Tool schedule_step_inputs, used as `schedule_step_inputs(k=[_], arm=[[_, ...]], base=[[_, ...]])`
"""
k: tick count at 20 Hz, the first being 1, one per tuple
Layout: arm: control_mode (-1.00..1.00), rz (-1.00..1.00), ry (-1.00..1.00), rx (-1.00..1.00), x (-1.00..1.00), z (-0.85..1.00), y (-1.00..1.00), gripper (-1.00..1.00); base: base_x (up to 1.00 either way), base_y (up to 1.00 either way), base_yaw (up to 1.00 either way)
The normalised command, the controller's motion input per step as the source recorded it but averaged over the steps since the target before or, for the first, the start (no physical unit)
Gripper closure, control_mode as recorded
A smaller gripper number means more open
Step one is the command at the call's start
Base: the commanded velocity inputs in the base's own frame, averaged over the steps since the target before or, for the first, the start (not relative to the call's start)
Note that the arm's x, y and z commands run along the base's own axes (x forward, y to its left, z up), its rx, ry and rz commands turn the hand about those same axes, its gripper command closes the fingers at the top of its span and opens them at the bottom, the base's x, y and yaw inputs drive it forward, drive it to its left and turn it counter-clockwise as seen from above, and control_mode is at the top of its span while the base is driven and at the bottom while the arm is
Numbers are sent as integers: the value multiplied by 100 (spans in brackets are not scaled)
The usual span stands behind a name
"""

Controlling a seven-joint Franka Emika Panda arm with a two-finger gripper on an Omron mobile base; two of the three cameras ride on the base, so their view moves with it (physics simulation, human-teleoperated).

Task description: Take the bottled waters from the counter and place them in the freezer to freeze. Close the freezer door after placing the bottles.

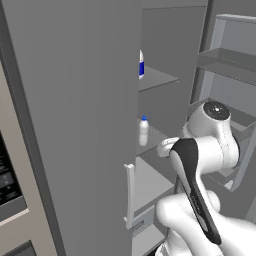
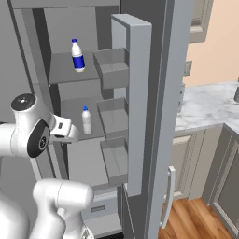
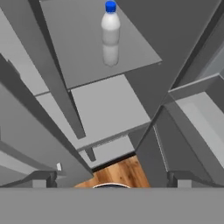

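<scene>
The freezer (image 2: 70, 154) stands open, with both bottled waters upright inside. The one with the wide blue label (image 2: 77, 56) (image 1: 141, 65) is on the upper shelf, half hidden by a door edge in the left base view. The plainer, slimmer one (image 2: 86, 120) (image 1: 143, 131) (image 3: 110, 33) is on the shelf below. My gripper (image 3: 111, 181) is open with nothing between its fingers, held below and back from the slim bottle and apart from it. The freezer door (image 2: 140, 93) (image 1: 225, 60) is swung wide open to the right, its inner bins bare.
The refrigerator's other grey door (image 1: 70, 125), with a pale bar handle (image 1: 130, 195), stands close on the left. The marble counter (image 2: 205, 105) over beige cabinets lies beyond the open door on the right. Wooden floor (image 3: 118, 173) shows under the hand.
</scene>
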Motion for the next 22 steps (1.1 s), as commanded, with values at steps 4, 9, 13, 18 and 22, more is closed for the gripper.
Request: schedule_step_inputs(k=[4,9,13,18,22], arm=[[-100,0,2,0,-3,0,0,-100],[100,3,0,0,-13,-3,0,-100],[100,0,0,0,0,0,0,-100],[100,0,0,0,0,0,0,-100],[100,0,0,0,0,0,0,-100]], base=[[0,0,0],[-21,-4,8],[-48,-5,13],[-41,-38,25],[-83,-42,42]])
